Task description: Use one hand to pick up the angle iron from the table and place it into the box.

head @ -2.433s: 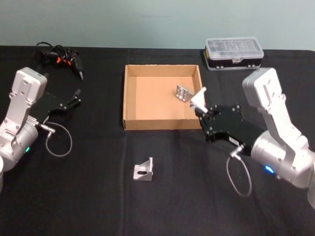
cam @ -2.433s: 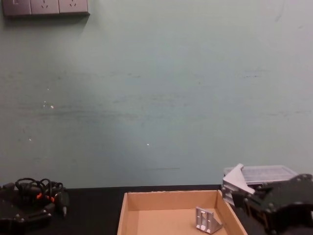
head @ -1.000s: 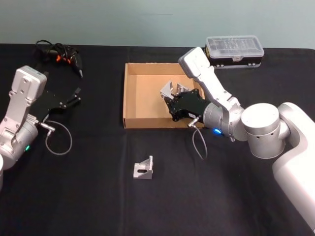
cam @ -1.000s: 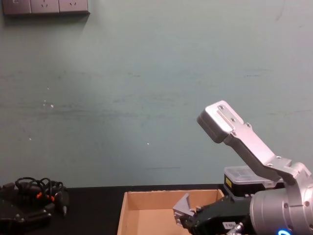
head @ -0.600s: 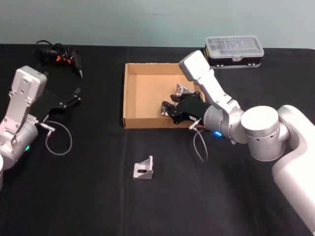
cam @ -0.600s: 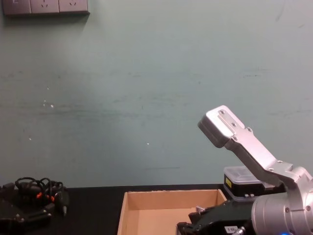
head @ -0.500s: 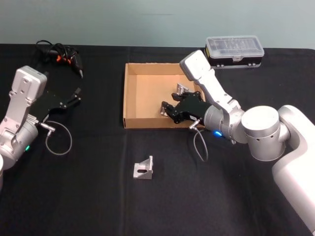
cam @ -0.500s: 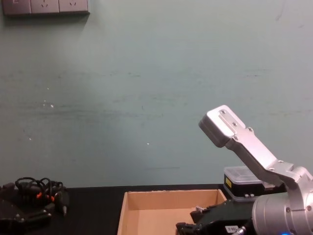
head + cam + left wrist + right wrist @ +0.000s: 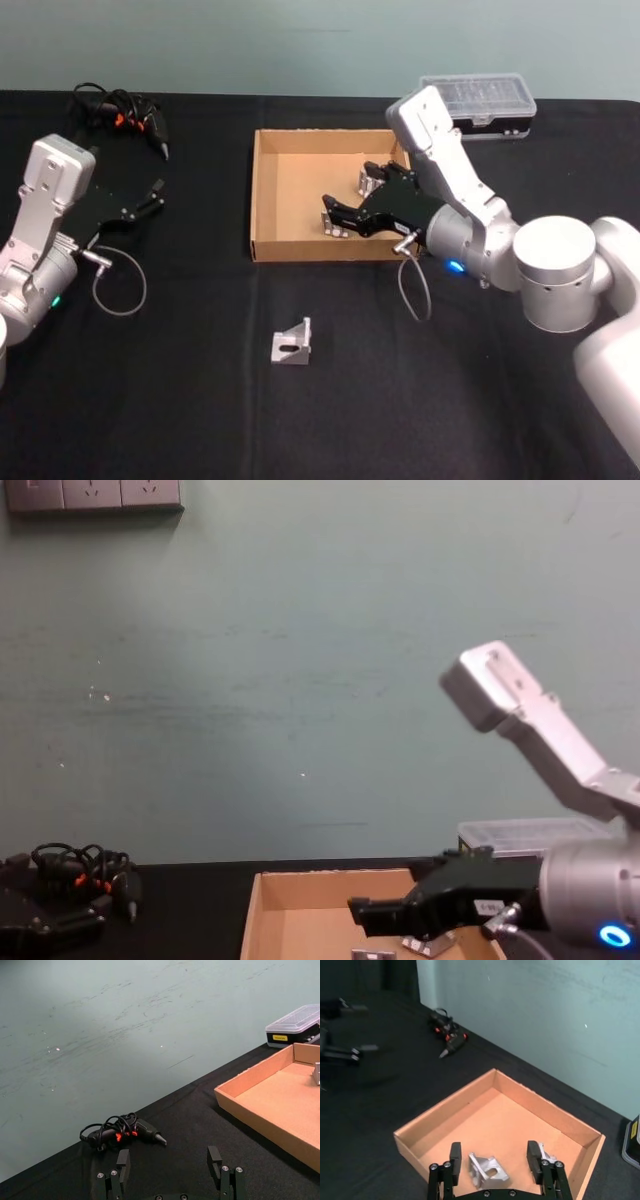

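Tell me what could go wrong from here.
1. The open right hand hovers right above an angle iron lying in the box; a low sideways move could knock it or the neighbouring angle iron.
2. The cable loop at that wrist hangs by the box's front wall and might snag it.
3. The remaining angle iron rests on the table; a poor grip may drop it.
The left hand sits idle at the left.

A robot lab: black table, bare wall, plastic parts case.
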